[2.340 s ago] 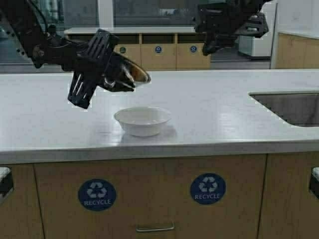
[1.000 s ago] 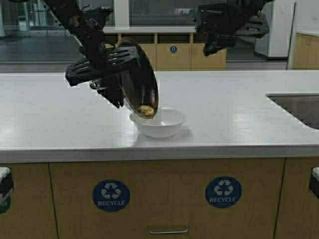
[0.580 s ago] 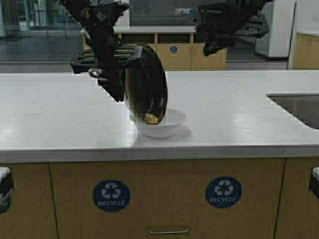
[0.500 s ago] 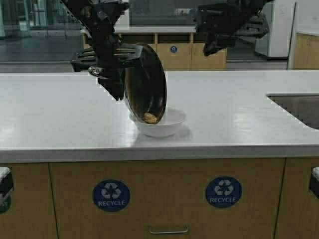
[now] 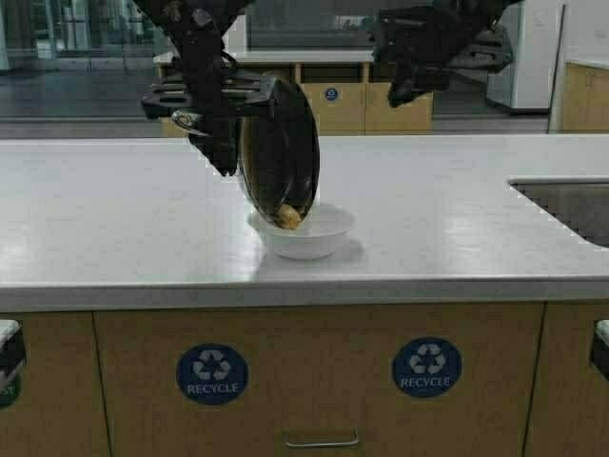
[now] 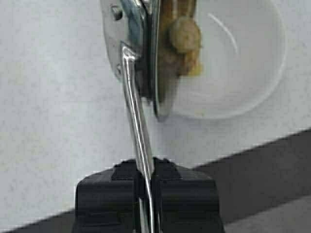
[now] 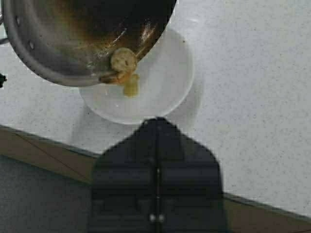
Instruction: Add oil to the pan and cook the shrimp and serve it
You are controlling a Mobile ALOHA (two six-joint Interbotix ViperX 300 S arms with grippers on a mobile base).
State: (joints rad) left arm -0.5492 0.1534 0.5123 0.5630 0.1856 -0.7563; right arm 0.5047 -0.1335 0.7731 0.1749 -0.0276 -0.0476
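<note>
Left pincer [image 6: 146,182] tips pan [image 5: 279,157] steeply, shrimp [image 5: 288,216] over white bowl [image 5: 319,240]

A shiny steel pan [image 7: 73,43] with a dark, browned inside and a polished metal handle [image 6: 138,141]; a smooth, glossy white bowl [image 5: 306,233]; a pale speckled matt countertop [image 5: 447,219]; light wood-look cabinet fronts [image 5: 304,381].

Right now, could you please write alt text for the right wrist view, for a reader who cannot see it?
A steeply tilted pan hangs over a white bowl on a speckled counter, with the shrimp at the pan's lower rim. The shut right gripper shows dark in the foreground.
</note>
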